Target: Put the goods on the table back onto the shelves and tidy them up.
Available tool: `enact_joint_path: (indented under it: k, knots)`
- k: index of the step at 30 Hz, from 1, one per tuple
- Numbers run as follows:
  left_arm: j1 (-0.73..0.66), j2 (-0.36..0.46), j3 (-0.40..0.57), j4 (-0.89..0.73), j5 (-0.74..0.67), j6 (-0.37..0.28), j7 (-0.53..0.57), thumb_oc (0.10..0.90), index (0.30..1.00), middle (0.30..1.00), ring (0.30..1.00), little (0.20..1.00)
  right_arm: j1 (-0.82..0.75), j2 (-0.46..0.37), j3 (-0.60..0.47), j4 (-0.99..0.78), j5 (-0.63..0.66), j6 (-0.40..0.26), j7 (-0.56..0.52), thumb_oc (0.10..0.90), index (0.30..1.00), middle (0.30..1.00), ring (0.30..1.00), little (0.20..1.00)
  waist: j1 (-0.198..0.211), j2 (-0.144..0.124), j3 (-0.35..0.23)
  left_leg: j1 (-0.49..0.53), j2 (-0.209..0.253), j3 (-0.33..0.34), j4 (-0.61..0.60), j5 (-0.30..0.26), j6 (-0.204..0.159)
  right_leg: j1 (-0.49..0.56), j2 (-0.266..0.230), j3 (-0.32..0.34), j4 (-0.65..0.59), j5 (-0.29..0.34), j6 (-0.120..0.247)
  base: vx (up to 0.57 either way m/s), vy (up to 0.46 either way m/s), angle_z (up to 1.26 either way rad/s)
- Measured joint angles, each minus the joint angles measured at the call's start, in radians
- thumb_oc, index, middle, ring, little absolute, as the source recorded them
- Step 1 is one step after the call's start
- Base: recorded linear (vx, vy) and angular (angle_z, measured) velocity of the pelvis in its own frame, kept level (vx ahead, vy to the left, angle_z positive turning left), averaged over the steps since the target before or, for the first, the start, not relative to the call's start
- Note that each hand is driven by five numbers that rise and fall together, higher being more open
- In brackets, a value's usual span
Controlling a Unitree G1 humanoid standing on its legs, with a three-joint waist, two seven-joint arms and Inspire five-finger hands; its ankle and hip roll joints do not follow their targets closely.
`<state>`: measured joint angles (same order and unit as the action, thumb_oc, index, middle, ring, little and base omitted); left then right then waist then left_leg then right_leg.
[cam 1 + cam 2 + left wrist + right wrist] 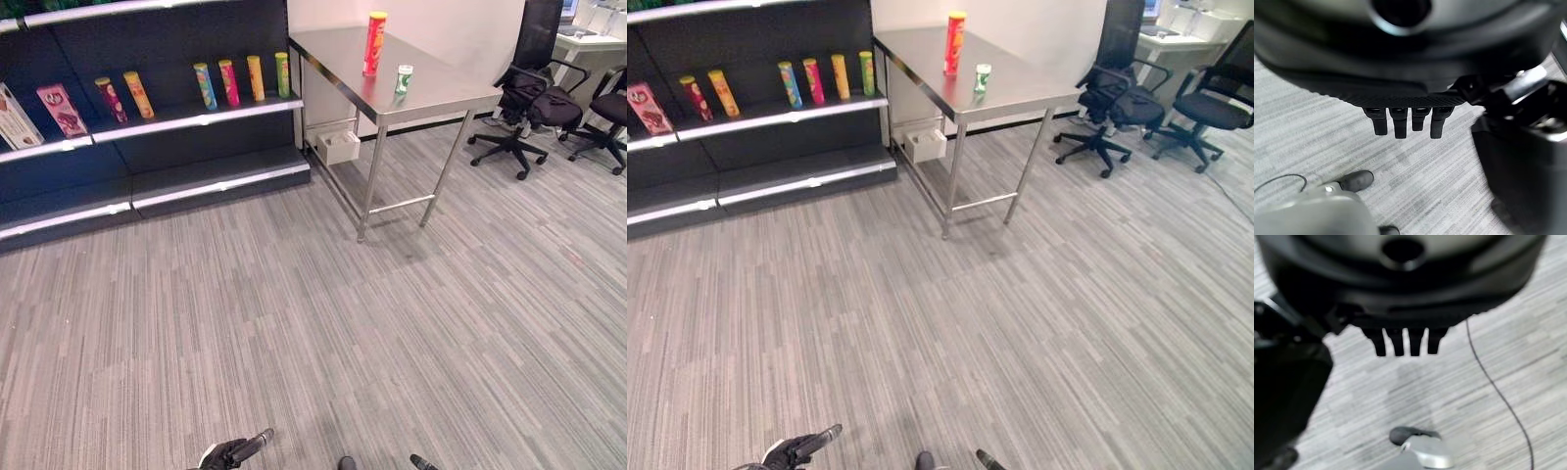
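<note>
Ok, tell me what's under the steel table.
Under the steel table a small white open box sits low beside its rear legs; otherwise bare striped floor. The box's contents cannot be seen.

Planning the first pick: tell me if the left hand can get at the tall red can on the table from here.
Probably not. The left hand hangs low by the robot, and open floor separates it from the tall red can standing on the far steel table.

Tall can (374, 43), small can (404, 79) on table (441, 98), right of shelves (147, 117).
</note>
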<state>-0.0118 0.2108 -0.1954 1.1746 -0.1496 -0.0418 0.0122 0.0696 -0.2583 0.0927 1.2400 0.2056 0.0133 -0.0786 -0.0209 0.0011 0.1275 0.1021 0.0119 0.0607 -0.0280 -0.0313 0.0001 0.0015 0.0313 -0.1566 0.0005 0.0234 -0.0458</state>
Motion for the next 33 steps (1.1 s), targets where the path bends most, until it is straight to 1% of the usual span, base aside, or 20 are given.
enact_joint_path:
  k: [2, 3, 5, 7, 14, 19, 27, 33]
  knots:
    - [0.001, 0.000, 0.000, -0.002, -0.006, -0.001, 0.001, 0.800, 0.900, 0.900, 0.900, 0.900, -0.002, -0.001, 0.000, 0.000, -0.004, 0.000, 0.000, 0.800, 0.900, 0.900, 0.900, 0.900, 0.000, 0.003, 0.005, 0.011, -0.004, -0.006, -0.009, 0.002, -0.003, 0.032, 0.001, -0.005, -0.056, 0.032, -0.007, 0.00, 0.012, 0.08]
    - [0.004, 0.000, 0.001, -0.002, -0.006, -0.001, 0.002, 0.800, 0.900, 0.900, 0.900, 0.900, -0.007, -0.003, 0.000, -0.001, -0.006, 0.000, 0.000, 0.800, 0.900, 0.900, 0.900, 0.900, 0.000, 0.007, 0.010, 0.020, -0.007, -0.006, -0.015, 0.003, -0.003, 0.051, 0.001, -0.005, -0.082, 0.044, -0.003, 0.00, 0.000, 0.00]
    - [0.007, -0.001, 0.007, -0.006, -0.011, -0.001, 0.002, 0.800, 0.900, 0.900, 0.900, 0.900, -0.025, -0.004, 0.000, -0.003, -0.006, -0.001, 0.000, 0.800, 0.900, 0.900, 0.900, 0.900, 0.005, 0.019, 0.019, 0.032, -0.009, -0.006, -0.024, 0.003, -0.003, 0.068, 0.000, -0.005, -0.094, 0.048, -0.002, 0.00, 0.000, 0.00]
    - [0.019, -0.001, 0.041, -0.012, -0.018, -0.003, 0.003, 0.800, 0.900, 0.900, 0.900, 0.900, -0.034, -0.003, 0.002, -0.024, -0.007, -0.001, 0.000, 0.800, 0.900, 0.900, 0.900, 0.900, 0.005, 0.023, 0.022, 0.035, -0.010, -0.009, -0.031, 0.003, -0.003, 0.072, -0.001, -0.006, -0.094, 0.045, 0.002, -0.01, 0.004, 0.04]
    - [0.031, -0.004, 0.056, 0.034, -0.015, -0.003, 0.030, 0.800, 0.900, 0.900, 0.900, 0.900, -0.072, -0.003, 0.009, -0.054, -0.009, -0.004, -0.002, 0.800, 0.900, 0.900, 0.900, 0.900, 0.008, 0.020, 0.022, 0.047, -0.012, -0.013, -0.035, 0.003, -0.003, 0.076, -0.002, -0.009, -0.094, 0.043, 0.006, 0.00, 0.000, 0.01]
    - [0.026, -0.005, 0.055, 0.032, -0.006, -0.003, 0.041, 0.800, 0.900, 0.900, 0.900, 0.900, -0.069, -0.003, 0.039, -0.070, -0.030, -0.004, -0.007, 0.800, 0.900, 0.900, 0.900, 0.900, 0.008, 0.020, 0.022, 0.047, -0.012, -0.013, -0.033, 0.003, -0.003, 0.078, -0.002, -0.010, -0.094, 0.043, 0.006, 0.00, 0.000, 0.00]
    - [0.023, -0.005, 0.050, 0.031, -0.006, -0.003, 0.041, 0.800, 0.900, 0.900, 0.900, 0.900, -0.065, -0.003, 0.039, -0.068, -0.044, -0.003, -0.012, 0.800, 0.900, 0.900, 0.900, 0.900, 0.007, 0.021, 0.022, 0.049, -0.011, -0.016, -0.033, 0.003, -0.003, 0.088, -0.002, -0.016, -0.094, 0.042, 0.007, 0.00, 0.000, 0.00]
    - [0.020, -0.006, 0.042, 0.033, 0.004, -0.003, 0.041, 0.800, 0.900, 0.900, 0.900, 0.900, -0.061, -0.004, 0.040, -0.027, -0.063, -0.002, -0.012, 0.800, 0.900, 0.900, 0.900, 0.900, 0.004, 0.021, 0.021, 0.056, -0.011, -0.014, -0.030, 0.003, -0.003, 0.087, -0.002, -0.013, -0.094, 0.043, 0.006, 0.00, -0.001, -0.01]
